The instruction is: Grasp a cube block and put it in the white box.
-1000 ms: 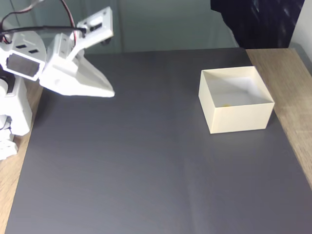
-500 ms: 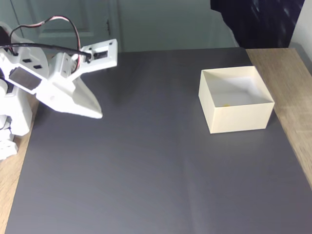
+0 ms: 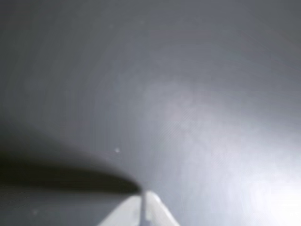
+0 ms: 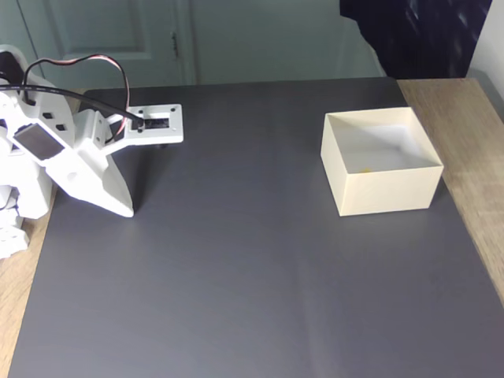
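Dark grey matting covers the bench, with bare wood at the right edge. Fixed view: the white tool stands at left, tip down near the mat, fingers together, holding nothing. The white box sits at upper right; a tiny yellow speck by its near inner wall may be the cube block, mostly hidden. Wrist view: blurred; the closed tip is cut off at the bottom edge.

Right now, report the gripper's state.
Gripper: shut, holding nothing, tip down near the dark mat; the wrist view shows its fingertips pressed together.
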Robot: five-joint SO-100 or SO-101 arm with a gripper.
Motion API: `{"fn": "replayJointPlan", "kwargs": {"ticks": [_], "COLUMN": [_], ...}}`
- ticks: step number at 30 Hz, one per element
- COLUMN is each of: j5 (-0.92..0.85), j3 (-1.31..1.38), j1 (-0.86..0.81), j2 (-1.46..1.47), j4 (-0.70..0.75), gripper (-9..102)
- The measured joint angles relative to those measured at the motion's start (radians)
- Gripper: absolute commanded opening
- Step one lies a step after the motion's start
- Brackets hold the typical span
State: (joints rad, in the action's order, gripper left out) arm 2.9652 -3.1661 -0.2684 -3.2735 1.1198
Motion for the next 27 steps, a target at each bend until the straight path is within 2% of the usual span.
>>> {"fn": "replayJointPlan", "kwargs": {"ticks": [27], "j5": [-0.029], "j3": [-0.017], "j1": [0.014], "j2": [0.0], "j4": [0.005], "gripper": [3]}}
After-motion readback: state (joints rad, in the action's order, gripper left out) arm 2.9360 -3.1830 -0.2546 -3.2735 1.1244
